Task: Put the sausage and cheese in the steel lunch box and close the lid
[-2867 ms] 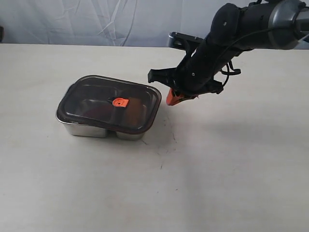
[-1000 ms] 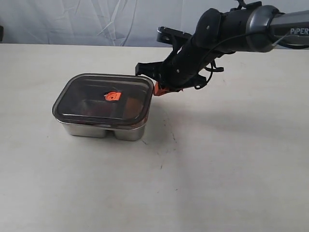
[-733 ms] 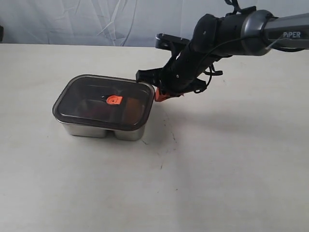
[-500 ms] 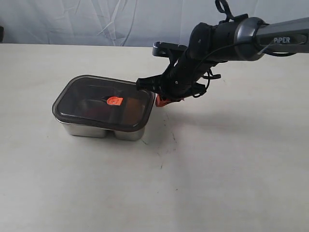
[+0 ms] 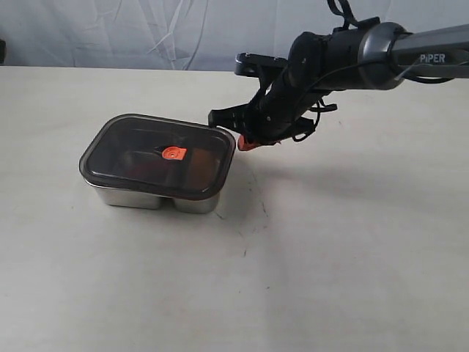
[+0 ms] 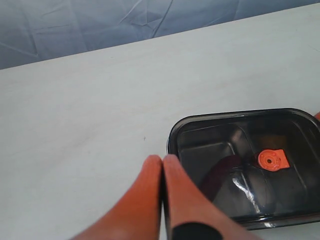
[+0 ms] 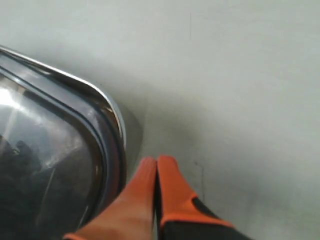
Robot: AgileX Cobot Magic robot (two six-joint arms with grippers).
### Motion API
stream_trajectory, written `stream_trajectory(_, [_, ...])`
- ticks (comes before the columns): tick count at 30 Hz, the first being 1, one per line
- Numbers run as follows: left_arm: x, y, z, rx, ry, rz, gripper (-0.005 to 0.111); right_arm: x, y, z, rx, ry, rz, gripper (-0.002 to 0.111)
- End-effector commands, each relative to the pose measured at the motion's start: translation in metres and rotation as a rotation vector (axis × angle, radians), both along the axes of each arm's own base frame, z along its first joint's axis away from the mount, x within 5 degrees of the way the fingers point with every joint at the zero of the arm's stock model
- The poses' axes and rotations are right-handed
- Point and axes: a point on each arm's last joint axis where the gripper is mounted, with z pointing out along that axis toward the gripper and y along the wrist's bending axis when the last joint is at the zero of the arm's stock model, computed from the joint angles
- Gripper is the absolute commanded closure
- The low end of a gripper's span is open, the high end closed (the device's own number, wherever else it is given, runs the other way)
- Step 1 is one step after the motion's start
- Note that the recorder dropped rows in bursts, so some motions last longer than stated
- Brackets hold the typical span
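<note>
The right arm's fingers are pressed together, holding nothing, their orange tips just beside a corner of the lid. The lid sits on the steel lunch box on the bench. The left arm's fingers are together too, the box just ahead of them. The sausage shows dimly red under the lid.

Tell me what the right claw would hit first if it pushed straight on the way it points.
Probably bare table, just beside the steel lunch box. The shut right claw points past the lid, though depth is unclear; it might graze the rim.
</note>
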Motion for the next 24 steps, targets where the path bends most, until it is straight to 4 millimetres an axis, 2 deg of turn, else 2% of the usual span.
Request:
stream_trajectory(1, [0.000, 0.000, -0.002, 0.018, 0.010, -0.009, 0.106, 0.002, 0.001, 0.007, 0.015, -0.040, -0.003, 0.109])
stream_trajectory(4, [0.001, 0.001, -0.003, 0.014, 0.017, 0.009, 0.106, 0.005, -0.006, 0.017, 0.000, -0.065, -0.010, 0.109])
stream_trajectory(7, [0.009, 0.000, -0.014, -0.022, 0.067, 0.005, 0.106, 0.015, -0.030, 0.051, 0.021, -0.135, -0.113, 0.109])
stream_trajectory(10, [0.019, -0.001, -0.027, -0.066, 0.120, 0.009, 0.106, 0.013, -0.048, 0.070, -0.009, -0.116, -0.124, 0.109])
stream_trajectory(15, [0.031, -0.003, -0.044, -0.135, 0.192, 0.015, 0.106, 0.004, -0.051, 0.061, -0.078, -0.004, -0.079, 0.109])
stream_trajectory(19, [0.038, -0.011, -0.059, -0.208, 0.258, -0.066, 0.106, -0.002, -0.041, 0.047, -0.064, 0.051, -0.025, 0.109])
stream_trajectory(24, [0.050, -0.011, -0.078, -0.241, 0.309, -0.053, 0.106, -0.007, -0.024, 0.028, -0.057, 0.084, 0.008, 0.109])
